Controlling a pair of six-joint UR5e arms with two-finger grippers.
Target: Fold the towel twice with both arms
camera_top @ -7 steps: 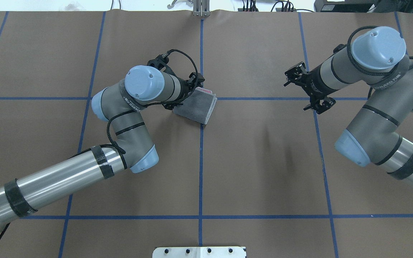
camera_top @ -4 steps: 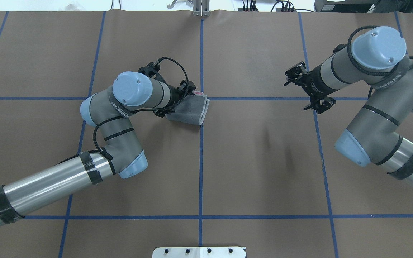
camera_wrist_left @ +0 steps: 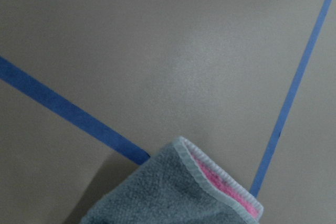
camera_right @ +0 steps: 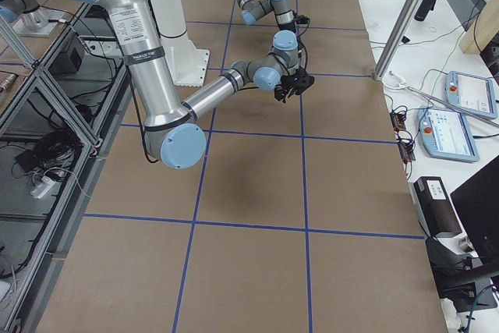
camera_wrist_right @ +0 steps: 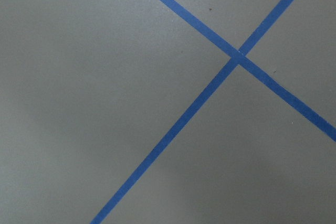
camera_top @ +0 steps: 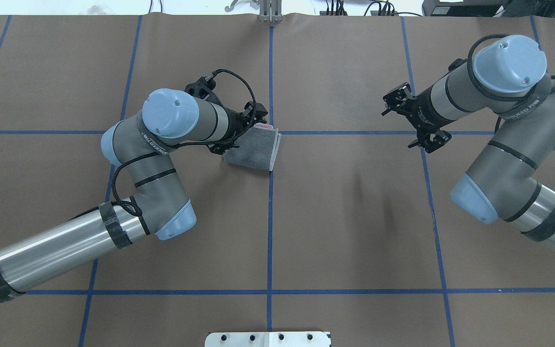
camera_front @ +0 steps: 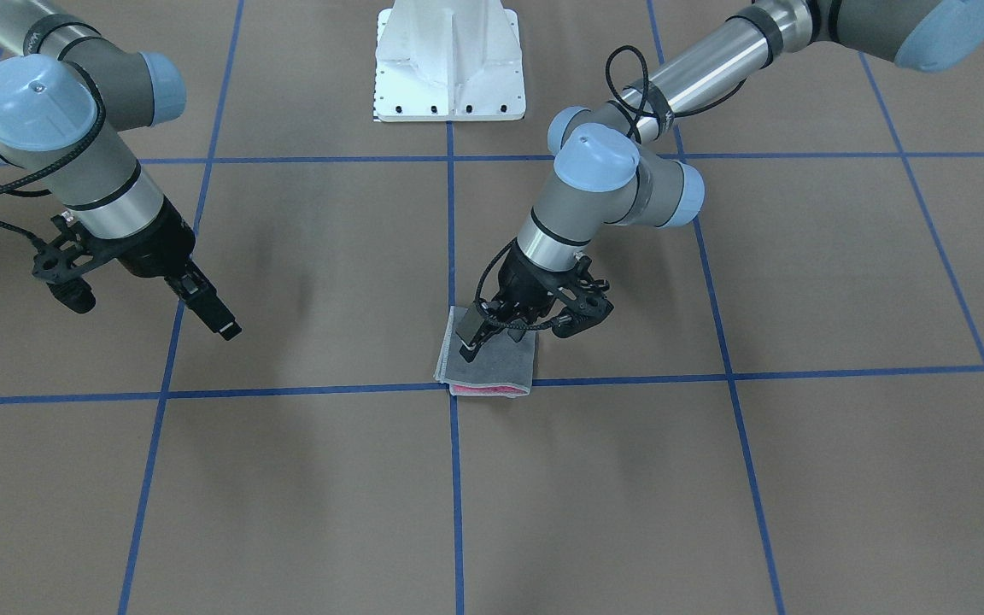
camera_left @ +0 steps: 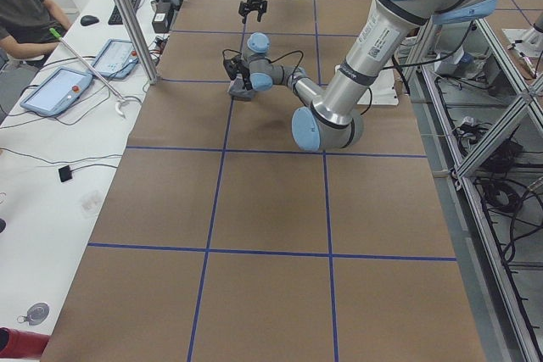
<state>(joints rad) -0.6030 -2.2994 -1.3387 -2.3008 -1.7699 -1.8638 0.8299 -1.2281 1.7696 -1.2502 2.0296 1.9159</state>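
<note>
While the left arm leans in over it, the towel lies folded small on the brown surface, at the crossing of the blue centre line and the far cross line. Most of it sits on the robot's left of the centre line and on the robot's side of the cross line. Its right edge reaches just past the centre line, and its far edge overlaps the cross line. Grey face up. Nearly square, slightly longer side to side than front to back, so the long axis runs roughly along the cross line, skewed a little off the grid. Stacked pale hems face the robot's right. Pink shows as a thin strip between layers at the far edge, pointing away from the robot. Left wrist view catches that corner, pink between grey layers.

Left fingers slant down over the towel's half toward the robot's right. Front view puts the tip on the grey face, overhead view puts it at the far edge, so touching or just above: cannot tell. Released, not clenched, though wrist and cable hide much.

Right arm is well apart, on the robot's right. Right fingers hang above the surface near another lengthwise line, slanted toward the centre, showing as one dark bar. Released, not clenched. Right wrist view shows two tape lines crossing on the surface.
</note>
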